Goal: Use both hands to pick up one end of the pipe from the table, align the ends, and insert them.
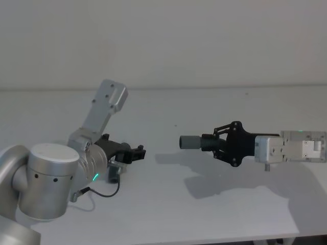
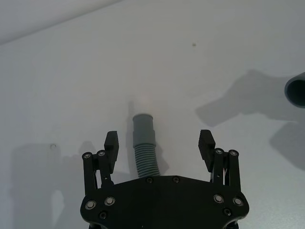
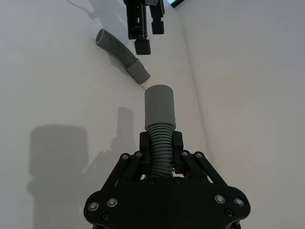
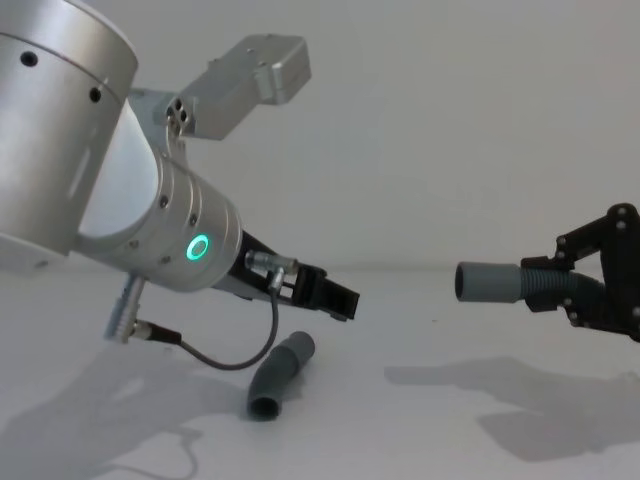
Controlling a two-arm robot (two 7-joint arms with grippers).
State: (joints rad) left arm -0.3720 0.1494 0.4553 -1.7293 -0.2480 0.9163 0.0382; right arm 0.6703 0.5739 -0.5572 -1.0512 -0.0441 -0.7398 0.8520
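One dark grey ribbed hose piece (image 4: 280,375) is seen lying on the plain matte white table (image 1: 230,214), just below the widely spread fingers of the black angular left gripper (image 2: 158,139) and untouched by them. A second ribbed grey hose piece (image 1: 195,142) is held clamped by the black right gripper (image 1: 213,143) above the table, well apart, with its cuff pointed toward the left gripper. A pale wall (image 1: 204,41) is seen behind.

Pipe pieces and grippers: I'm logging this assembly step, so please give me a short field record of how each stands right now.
left gripper: fingers open, hovering just above the lying hose piece, not touching it
right gripper: fingers shut on the held hose piece at its ribbed body, above the table
held hose piece: roughly level in the air, smooth cuff pointing toward the left gripper
lying hose piece: flat on the table, ungrasped
joint: the two pieces apart, nothing inserted yet
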